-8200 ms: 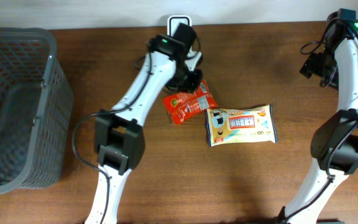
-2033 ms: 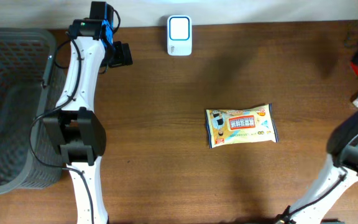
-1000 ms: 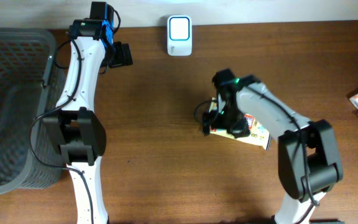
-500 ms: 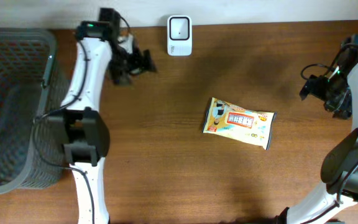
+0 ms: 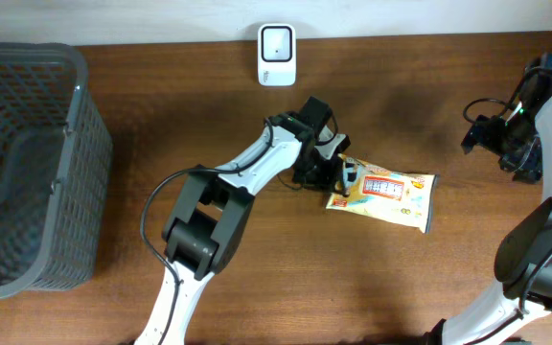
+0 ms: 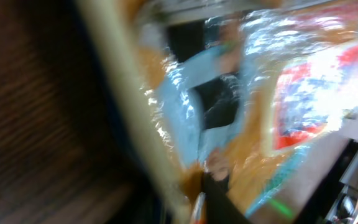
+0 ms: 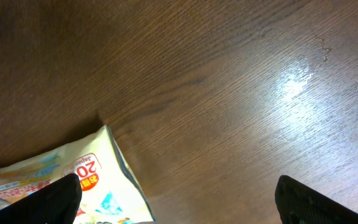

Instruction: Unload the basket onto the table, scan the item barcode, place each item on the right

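Note:
The item is a yellow snack packet (image 5: 386,190) lying tilted at the table's middle. Its printed face is up, and no barcode shows on that face. My left gripper (image 5: 341,172) is at the packet's left end, with its jaws closed on that edge. In the left wrist view the glossy packet (image 6: 260,93) fills the blurred frame, and the left gripper (image 6: 197,205) pinches its edge. My right gripper (image 5: 475,134) hangs open at the far right, away from the packet. The right wrist view shows the right gripper (image 7: 179,211) wide apart over wood, with a corner of the packet (image 7: 61,186) beside one finger.
A white barcode scanner (image 5: 276,41) stands at the back edge, behind the packet and to its left. A dark grey mesh basket (image 5: 27,163) fills the left side of the table. Bare wood (image 5: 286,278) lies in front of the packet.
My left arm swung from the back left across to the packet and its jaws closed on the left end. The packet shifted slightly right. The right arm stayed still.

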